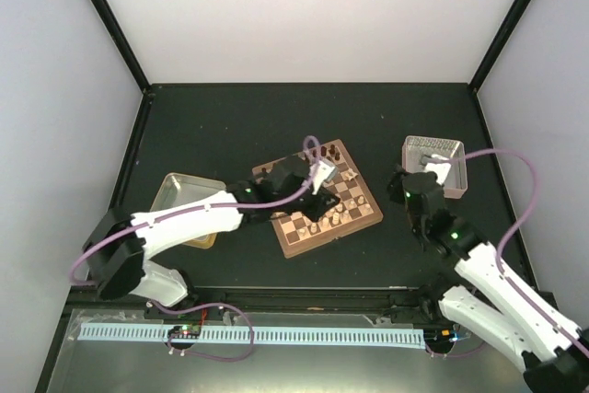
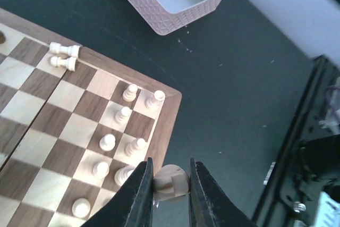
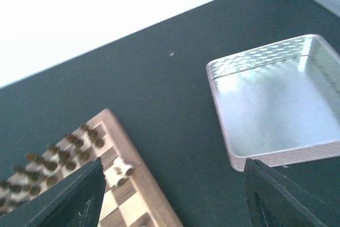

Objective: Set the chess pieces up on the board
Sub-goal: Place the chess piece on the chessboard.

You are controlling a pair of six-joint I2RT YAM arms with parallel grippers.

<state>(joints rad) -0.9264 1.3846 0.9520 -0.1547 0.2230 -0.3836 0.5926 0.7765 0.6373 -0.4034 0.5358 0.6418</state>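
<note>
The board (image 1: pixel 304 236) lies at the table's middle, its brown border (image 2: pixel 166 123) running past my left fingers. My left gripper (image 2: pixel 171 187) is shut on a cream chess piece (image 2: pixel 172 182), held above the board. Several cream chess pieces (image 2: pixel 123 114) stand in two files by one edge of the board. Two more (image 2: pixel 65 56) lie on their sides at the far border, also visible in the right wrist view (image 3: pixel 122 168). My right gripper (image 3: pixel 175 200) is open and empty, between the board and the right tray.
Dark brown chessmen (image 3: pixel 58 158) line the board's far side. A patterned metal tray (image 3: pixel 276 155) sits right of the board and looks empty. A second metal tray (image 1: pixel 184 192) lies left of the board, partly under my left arm.
</note>
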